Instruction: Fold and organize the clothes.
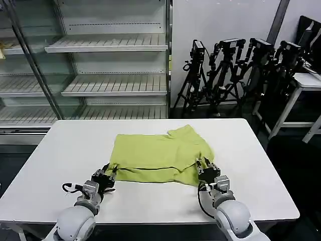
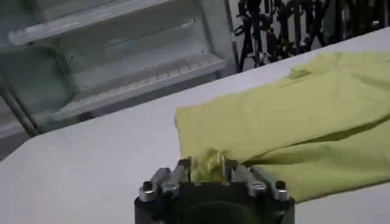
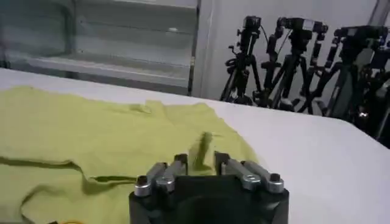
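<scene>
The clothes are one light yellow-green T-shirt (image 1: 160,150) lying partly folded in the middle of the white table (image 1: 65,150), plain side up. My left gripper (image 1: 111,171) is at its near left corner. In the left wrist view a bunch of the fabric (image 2: 292,115) is between the open fingers of this gripper (image 2: 207,168). My right gripper (image 1: 202,163) is at the near right corner. It is open at a raised ridge of the shirt (image 3: 91,140). The near hem is lifted slightly between the two grippers.
Empty white shelving (image 1: 110,45) stands beyond the table's far left. Several black camera tripods (image 1: 235,65) stand at the far right, beside another white table (image 1: 308,83). Bare tabletop lies on both sides of the shirt.
</scene>
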`<state>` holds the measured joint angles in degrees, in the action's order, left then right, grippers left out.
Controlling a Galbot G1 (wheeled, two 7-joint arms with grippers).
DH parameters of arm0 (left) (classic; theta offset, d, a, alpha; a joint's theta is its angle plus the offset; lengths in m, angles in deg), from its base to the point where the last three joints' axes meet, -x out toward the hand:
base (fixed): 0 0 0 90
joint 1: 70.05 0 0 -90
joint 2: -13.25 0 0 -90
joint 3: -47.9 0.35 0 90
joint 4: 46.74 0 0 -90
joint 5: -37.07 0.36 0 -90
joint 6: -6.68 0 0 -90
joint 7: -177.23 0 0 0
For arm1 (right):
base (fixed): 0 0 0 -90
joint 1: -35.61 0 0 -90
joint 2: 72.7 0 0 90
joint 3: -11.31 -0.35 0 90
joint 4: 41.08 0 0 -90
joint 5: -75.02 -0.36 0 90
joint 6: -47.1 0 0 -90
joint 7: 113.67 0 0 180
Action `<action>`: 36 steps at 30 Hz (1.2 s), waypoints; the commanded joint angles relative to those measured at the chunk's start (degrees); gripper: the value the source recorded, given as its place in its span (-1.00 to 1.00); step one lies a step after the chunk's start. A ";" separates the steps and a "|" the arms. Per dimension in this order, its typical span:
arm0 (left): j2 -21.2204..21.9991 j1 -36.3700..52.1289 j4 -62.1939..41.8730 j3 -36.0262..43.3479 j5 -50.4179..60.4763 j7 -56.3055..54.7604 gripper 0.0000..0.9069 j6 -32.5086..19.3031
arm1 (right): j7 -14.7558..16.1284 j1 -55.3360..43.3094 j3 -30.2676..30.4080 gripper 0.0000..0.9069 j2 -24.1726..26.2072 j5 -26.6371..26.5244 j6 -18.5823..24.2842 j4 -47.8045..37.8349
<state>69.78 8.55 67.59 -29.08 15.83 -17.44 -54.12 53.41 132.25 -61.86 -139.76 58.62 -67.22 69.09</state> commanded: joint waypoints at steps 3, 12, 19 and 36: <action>0.59 -4.50 1.43 -3.21 0.07 -0.11 1.00 -0.38 | 0.31 2.16 -0.42 1.00 -0.24 1.26 0.07 1.15; 1.65 -4.62 -0.39 -3.95 -2.27 -0.24 0.33 1.11 | -1.60 9.59 -5.32 1.00 -0.07 -6.03 -3.06 7.09; 1.02 -4.29 -0.50 -3.73 -3.26 -0.13 -0.84 0.19 | -4.97 13.60 -7.14 -0.44 -0.94 -15.66 -6.13 9.80; 1.31 -6.08 0.64 -2.92 -3.18 0.41 -0.96 -0.29 | -6.05 13.60 -5.58 -1.00 -1.65 -16.56 -5.95 9.72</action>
<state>71.00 2.99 68.10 -32.09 12.98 -17.06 -54.56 48.24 145.27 -67.60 -141.03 43.74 -72.48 78.72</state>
